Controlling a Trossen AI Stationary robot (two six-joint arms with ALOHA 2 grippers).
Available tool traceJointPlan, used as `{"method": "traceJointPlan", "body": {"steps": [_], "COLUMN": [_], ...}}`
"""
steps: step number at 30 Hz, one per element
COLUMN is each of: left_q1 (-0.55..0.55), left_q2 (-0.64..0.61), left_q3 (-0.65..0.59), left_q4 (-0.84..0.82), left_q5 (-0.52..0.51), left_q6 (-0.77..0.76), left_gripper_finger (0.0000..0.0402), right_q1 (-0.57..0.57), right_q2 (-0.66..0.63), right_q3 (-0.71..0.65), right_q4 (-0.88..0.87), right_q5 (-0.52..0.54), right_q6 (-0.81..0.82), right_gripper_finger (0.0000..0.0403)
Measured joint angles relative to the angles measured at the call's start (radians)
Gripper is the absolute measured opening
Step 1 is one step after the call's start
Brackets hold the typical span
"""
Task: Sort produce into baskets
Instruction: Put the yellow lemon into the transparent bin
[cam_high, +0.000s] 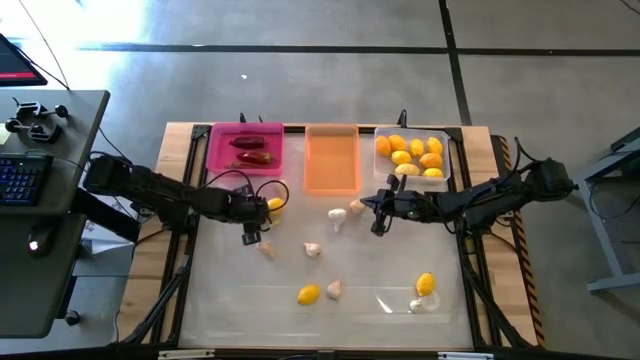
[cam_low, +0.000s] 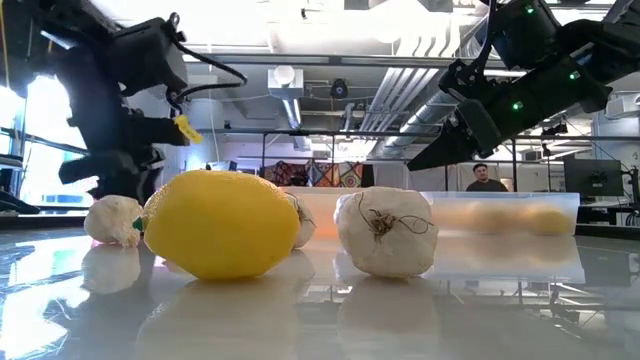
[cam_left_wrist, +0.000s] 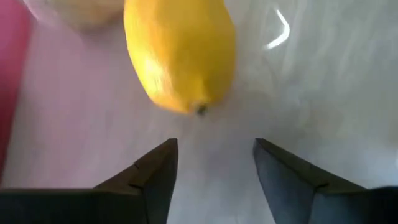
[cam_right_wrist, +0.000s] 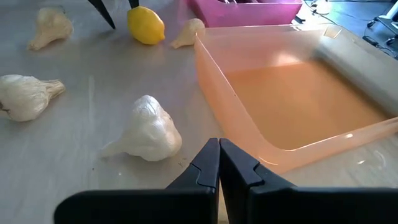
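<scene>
Three baskets stand in a row at the far edge of the surface (cam_high: 230, 300): a pink basket (cam_high: 217, 152) holding dark red chili peppers (cam_high: 252, 150), an empty orange basket (cam_high: 332, 160), and a clear basket (cam_high: 381, 160) with a heap of lemons (cam_high: 415, 155).

The left gripper (cam_high: 262, 215) hangs just in front of the pink basket, its two fingers (cam_left_wrist: 155, 171) parted and holding nothing. One lemon (cam_left_wrist: 180, 53) lies on the surface straight ahead of them, apart from the tips; its long axis runs roughly in line with the gripper's reach, and its pointed stem end faces back toward the fingers.

The right gripper (cam_right_wrist: 219, 163) has its fingers pressed together with nothing between them. It sits just in front of the orange basket's near corner. A garlic bulb (cam_right_wrist: 144, 132) lies close ahead of it and to one side, its tapered tip pointing away from the basket. Further garlic bulbs (cam_high: 312, 249) lie scattered beyond it toward the left gripper.

Nearer the front edge lie two more lemons (cam_high: 308, 294) and a clear plastic scrap (cam_high: 424, 304).
</scene>
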Motion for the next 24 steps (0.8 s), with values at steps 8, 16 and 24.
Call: {"method": "traceJointPlan", "body": {"steps": [8,16,24], "left_q1": [0.0,0.0,0.001], "left_q2": [0.001,0.001,0.0], "left_q3": [0.055,0.056,0.056], "left_q4": [-0.04,-0.041,-0.04], "left_q5": [0.057,0.057,0.056], "left_q6": [-0.039,-0.052,-0.119], "left_gripper_finger": [0.0228,0.0245,0.0248], "right_q1": [0.0,0.0,0.0], "right_q2": [0.0,0.0,0.0], "right_q3": [0.0,0.0,0.0], "right_q4": [-0.01,-0.022,-0.022], "right_q5": [-0.001,-0.003,-0.003], "right_q6": [0.015,0.022,0.026], "right_gripper_finger": [0.0,0.0,0.0]}}
